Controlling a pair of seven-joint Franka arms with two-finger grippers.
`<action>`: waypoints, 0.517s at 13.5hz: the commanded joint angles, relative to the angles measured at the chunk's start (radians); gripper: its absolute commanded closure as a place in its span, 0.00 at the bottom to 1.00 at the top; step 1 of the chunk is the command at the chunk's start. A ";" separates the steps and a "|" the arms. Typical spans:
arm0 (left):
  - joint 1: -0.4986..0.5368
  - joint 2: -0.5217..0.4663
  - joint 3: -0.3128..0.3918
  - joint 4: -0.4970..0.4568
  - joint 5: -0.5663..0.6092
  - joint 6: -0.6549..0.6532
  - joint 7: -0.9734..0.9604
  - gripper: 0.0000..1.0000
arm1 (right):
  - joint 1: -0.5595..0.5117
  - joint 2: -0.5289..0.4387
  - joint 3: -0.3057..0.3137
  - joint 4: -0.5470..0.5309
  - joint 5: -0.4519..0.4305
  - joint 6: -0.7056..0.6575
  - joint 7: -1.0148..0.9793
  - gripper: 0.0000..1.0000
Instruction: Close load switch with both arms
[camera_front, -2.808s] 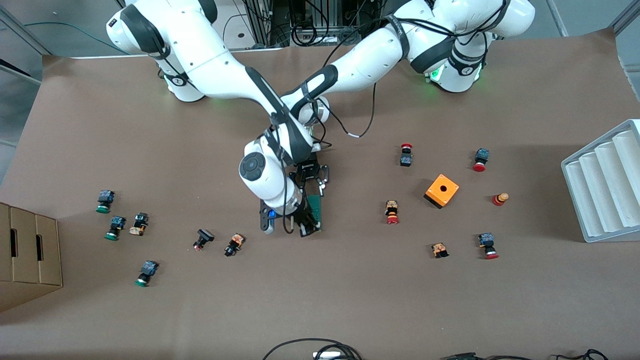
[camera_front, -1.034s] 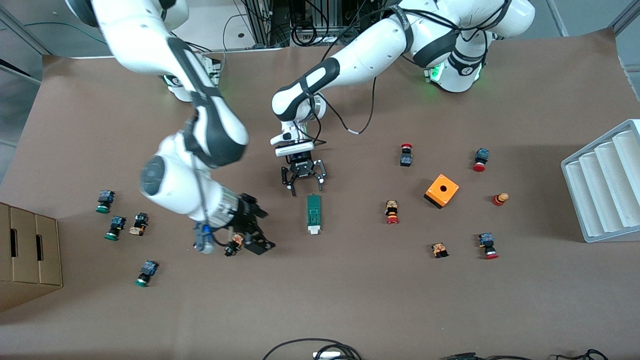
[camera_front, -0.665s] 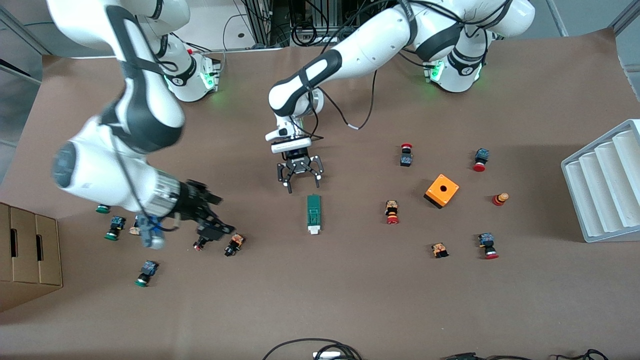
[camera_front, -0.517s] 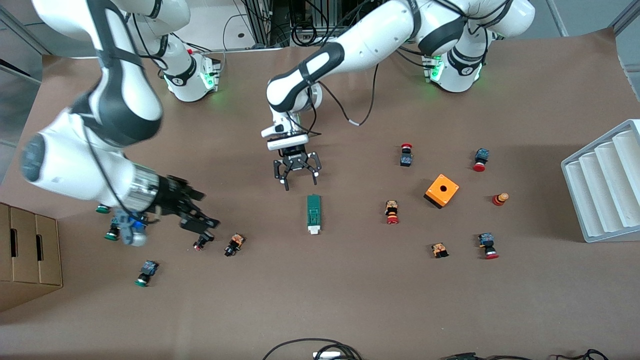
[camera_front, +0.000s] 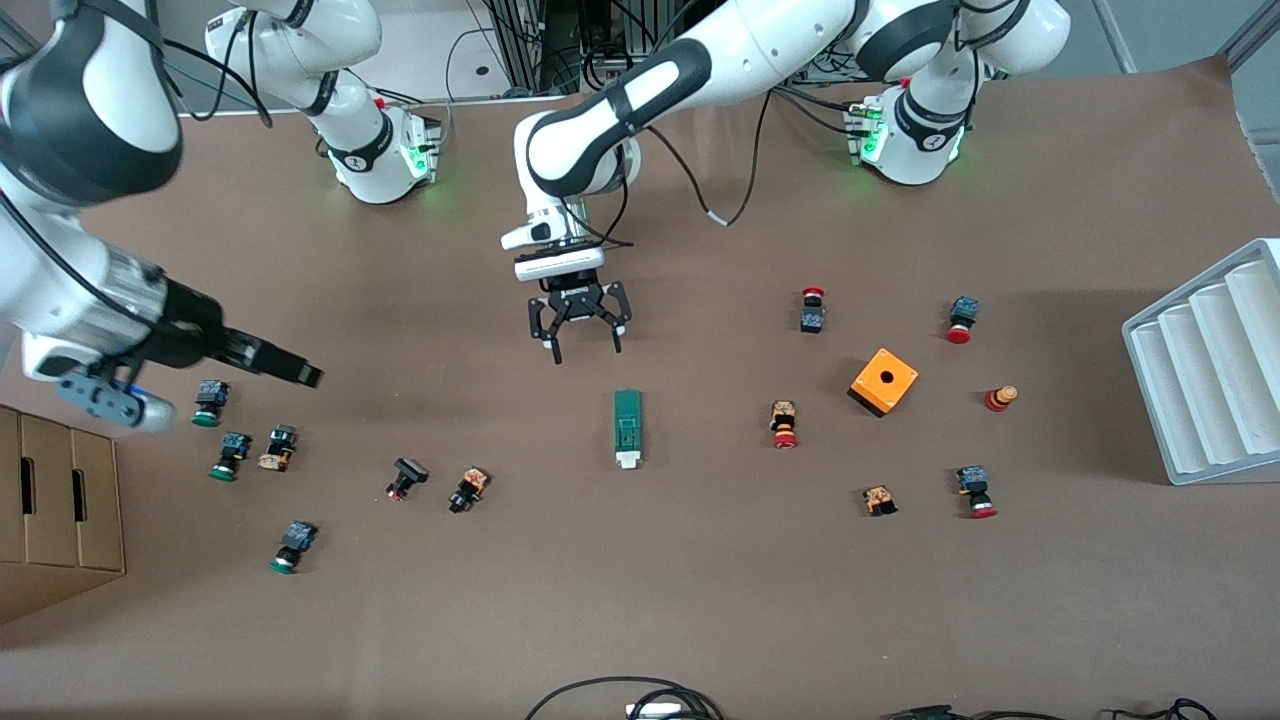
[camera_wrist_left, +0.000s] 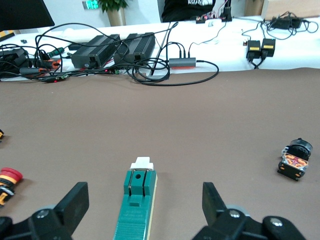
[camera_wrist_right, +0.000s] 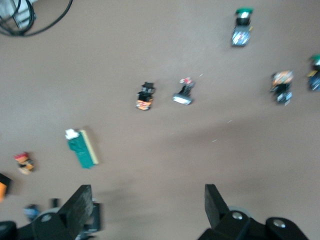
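The load switch, a narrow dark-green block with a white end piece, lies flat in the middle of the table. It also shows in the left wrist view and in the right wrist view. My left gripper is open and empty, up in the air over bare table beside the switch's green end; its jaws stand wide apart in the left wrist view. My right gripper is open and empty, high over the right arm's end of the table near the green push buttons, and shows in its wrist view.
Small push buttons lie scattered: green ones at the right arm's end, red ones at the left arm's end. An orange box with a hole, a white ribbed rack and a cardboard box stand at the table's ends.
My right arm has let go of the switch, risen and swung away toward its end of the table. My left gripper has drawn back from the switch, open. The switch lies alone, unmoved.
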 joint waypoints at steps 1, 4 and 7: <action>0.021 -0.094 -0.002 -0.023 -0.107 0.022 0.133 0.00 | -0.043 -0.084 0.005 -0.072 -0.066 0.005 -0.233 0.00; 0.053 -0.183 -0.002 -0.028 -0.222 0.050 0.256 0.00 | -0.057 -0.147 -0.038 -0.105 -0.133 0.010 -0.374 0.00; 0.096 -0.259 -0.002 -0.027 -0.358 0.050 0.429 0.00 | -0.057 -0.186 -0.104 -0.133 -0.133 0.010 -0.437 0.00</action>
